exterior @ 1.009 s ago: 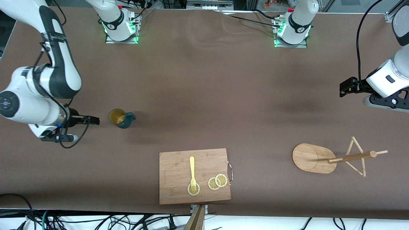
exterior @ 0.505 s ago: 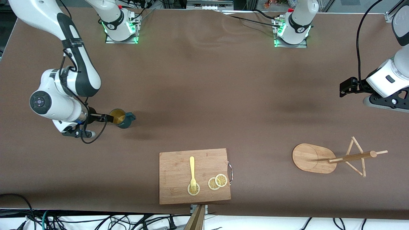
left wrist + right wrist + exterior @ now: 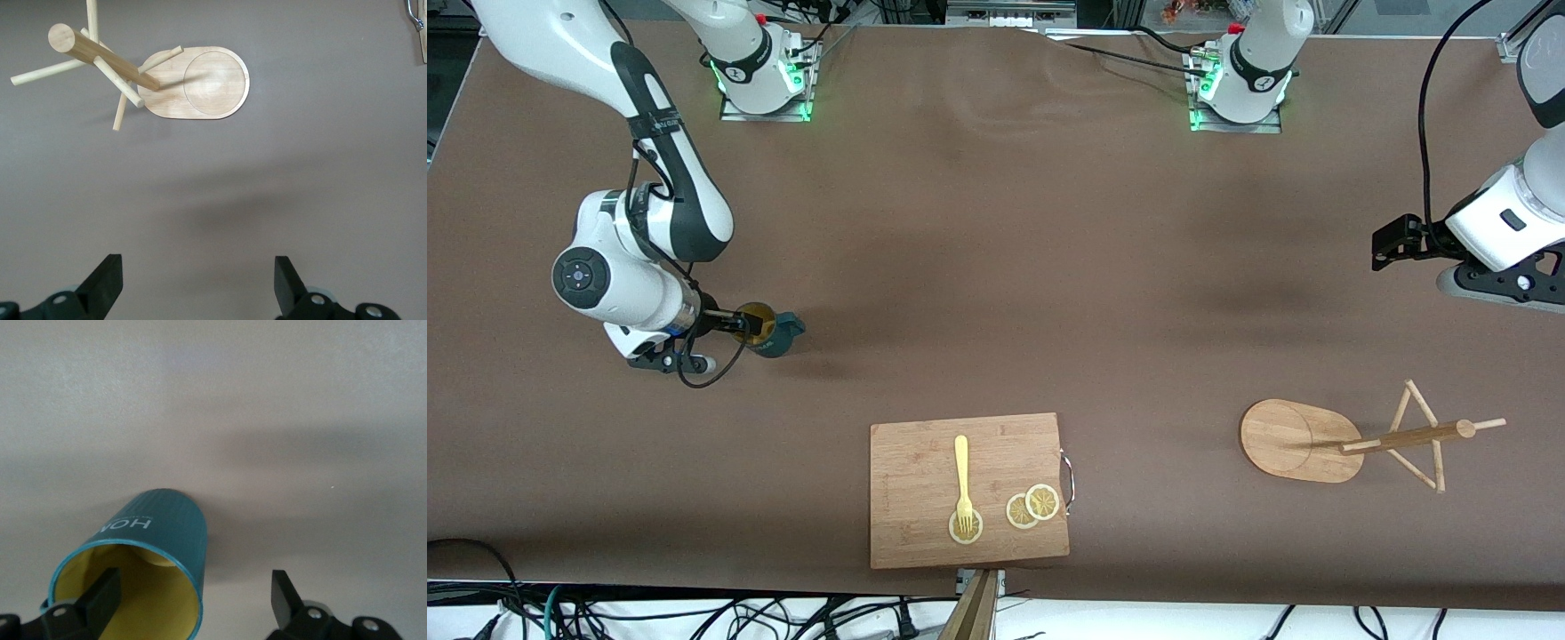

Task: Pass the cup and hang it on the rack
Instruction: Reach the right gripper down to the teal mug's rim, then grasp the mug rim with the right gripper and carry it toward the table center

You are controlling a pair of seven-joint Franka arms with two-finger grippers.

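Note:
The dark teal cup point(image 3: 781, 334) stands upright on the brown table toward the right arm's end, showing its yellow inside. My right gripper point(image 3: 738, 324) is open at its rim. In the right wrist view the cup point(image 3: 157, 530) fills the lower part, one finger point(image 3: 101, 592) hangs inside its mouth and the other is outside the wall, so the gripper point(image 3: 193, 595) straddles the wall. The bamboo rack point(image 3: 1294, 442) stands toward the left arm's end, with its post point(image 3: 1405, 437) and pegs. My left gripper point(image 3: 1385, 244) waits open over bare table, below the rack point(image 3: 200, 83) in its view, nothing between its fingers point(image 3: 107, 277).
A rectangular wooden cutting board point(image 3: 911, 480) lies near the front edge in the middle, carrying a yellow fork point(image 3: 961, 469) and lemon slices point(image 3: 1033, 507). Cables hang along the front edge point(image 3: 694, 613).
The right arm has swung in toward the cup from the right arm's end of the table; its open fingers now reach the rim. The cup, rack and left arm have not moved.

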